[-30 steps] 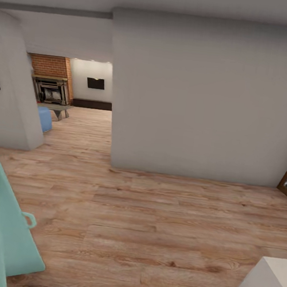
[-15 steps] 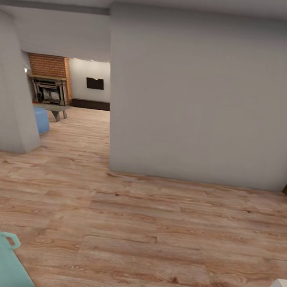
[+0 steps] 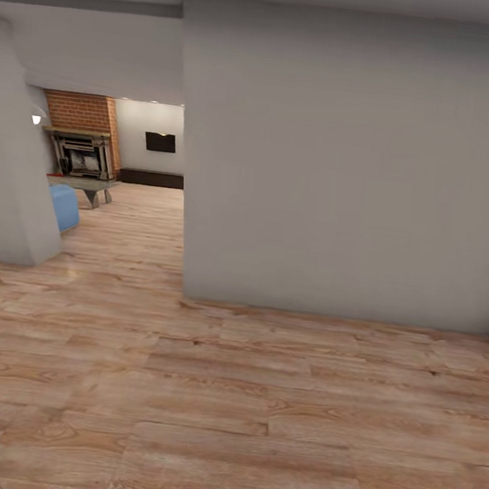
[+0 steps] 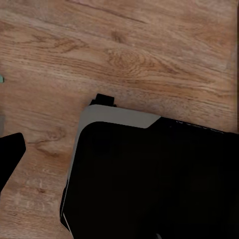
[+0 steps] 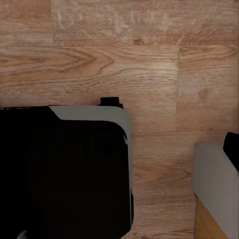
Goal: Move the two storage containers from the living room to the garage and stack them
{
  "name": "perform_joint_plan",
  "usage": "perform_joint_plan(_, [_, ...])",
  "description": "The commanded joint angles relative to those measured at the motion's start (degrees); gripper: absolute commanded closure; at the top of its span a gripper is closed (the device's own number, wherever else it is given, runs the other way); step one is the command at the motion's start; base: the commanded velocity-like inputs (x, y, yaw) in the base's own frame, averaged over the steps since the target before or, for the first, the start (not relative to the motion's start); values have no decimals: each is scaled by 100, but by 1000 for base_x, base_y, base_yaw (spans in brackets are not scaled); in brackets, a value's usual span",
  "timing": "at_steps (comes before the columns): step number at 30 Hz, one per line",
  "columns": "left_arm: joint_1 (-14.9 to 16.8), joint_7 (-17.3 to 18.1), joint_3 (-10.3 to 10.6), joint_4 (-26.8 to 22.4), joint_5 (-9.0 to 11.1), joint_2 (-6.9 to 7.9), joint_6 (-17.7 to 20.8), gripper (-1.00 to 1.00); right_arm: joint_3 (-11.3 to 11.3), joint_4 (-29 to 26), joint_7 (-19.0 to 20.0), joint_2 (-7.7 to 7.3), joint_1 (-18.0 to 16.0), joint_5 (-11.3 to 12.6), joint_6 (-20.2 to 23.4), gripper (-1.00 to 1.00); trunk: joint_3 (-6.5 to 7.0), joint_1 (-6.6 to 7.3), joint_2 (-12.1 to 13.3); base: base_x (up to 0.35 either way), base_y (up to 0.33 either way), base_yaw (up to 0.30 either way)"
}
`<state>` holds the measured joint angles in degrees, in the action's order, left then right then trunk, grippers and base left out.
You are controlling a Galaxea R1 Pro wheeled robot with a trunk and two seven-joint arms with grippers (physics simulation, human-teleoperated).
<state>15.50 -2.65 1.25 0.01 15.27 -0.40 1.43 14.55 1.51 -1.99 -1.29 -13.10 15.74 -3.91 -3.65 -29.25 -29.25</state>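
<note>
Grey wall (image 3: 345, 165) fills the centre; living room (image 3: 125, 162) with brick fireplace (image 3: 82, 135) at upper left. Plank floor (image 3: 227, 394) below. Neither pincer's opening can be told.

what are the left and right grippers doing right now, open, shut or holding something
Left gripper: cannot be told; the left wrist view shows wood floor and the robot's dark base.
Right gripper: cannot be told, for the same reason.
</note>
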Motion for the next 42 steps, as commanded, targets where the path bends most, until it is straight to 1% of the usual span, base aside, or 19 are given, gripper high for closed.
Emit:
perform_joint_plan(1, [5,-17,15,1,38,2,12,-100,48,16,-3,4,-8,52,-31,-100,-11,-5,-9,323,0,0])
perform_joint_plan(11, [5,-17,15,1,38,-2,6,-100,48,16,-3,6,-8,52,-31,-100,-11,-5,-9,324,0,2])
perform_joint_plan(15, [5,-17,15,0,38,0,6,-100,48,16,-3,1,-8,56,-35,-100,-11,-5,-9,323,0,110])
perform_joint_plan(42, [5,-20,15,-1,38,4,-1,-100,41,16,-3,-3,-8,61,-39,-100,-11,-5,-9,323,0,262])
